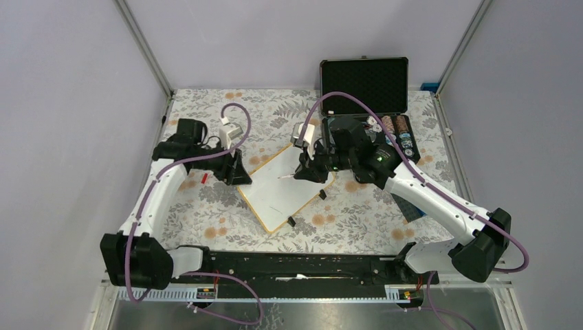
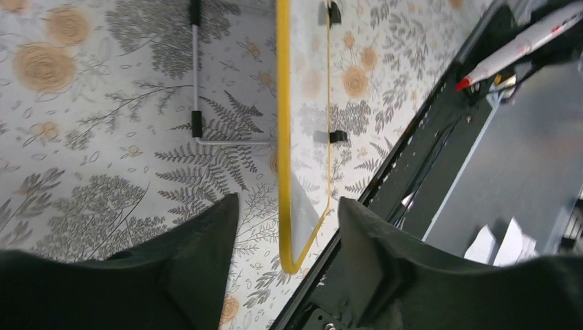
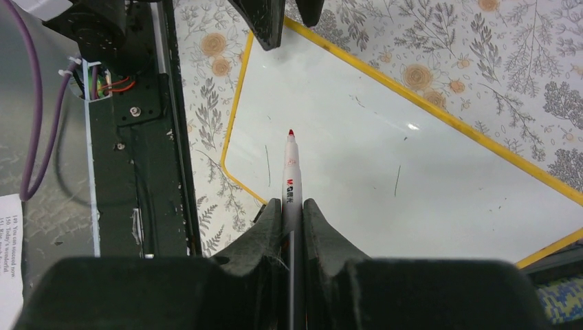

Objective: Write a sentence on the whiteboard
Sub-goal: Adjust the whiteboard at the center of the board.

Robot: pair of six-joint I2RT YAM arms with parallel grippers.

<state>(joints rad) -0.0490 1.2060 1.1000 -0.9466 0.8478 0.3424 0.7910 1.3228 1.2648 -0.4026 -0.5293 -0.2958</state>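
Right fingers: clenched on marker, which juts straight out between them, red tip forward. The tip is over the white face of the board, toward its middle. It does not touch the face.

Left fingers: parted, one on each side of the board's yellow rim near a rounded corner. A gap shows on both sides, and nothing is grasped.

Board: rests on the floral tabletop, about mid-table and turned on the diagonal, between the two arms and just in front of the case. Seen from above, the left fingers stand at its left edge and the right fingers over its far right part. Small black feet stick out along its near-right edge. The face is white with a few faint thin strokes.

Case: black, lid raised, at the far right of the tabletop. Round pieces sit in its tray, too small to identify.

Red item: small, on the tabletop just left of the left fingers. Its kind cannot be told.

Rod: thin metal with black sleeves, part of the board's stand, behind the board.

Paper slip: printed, lying beyond the tabletop's near edge.
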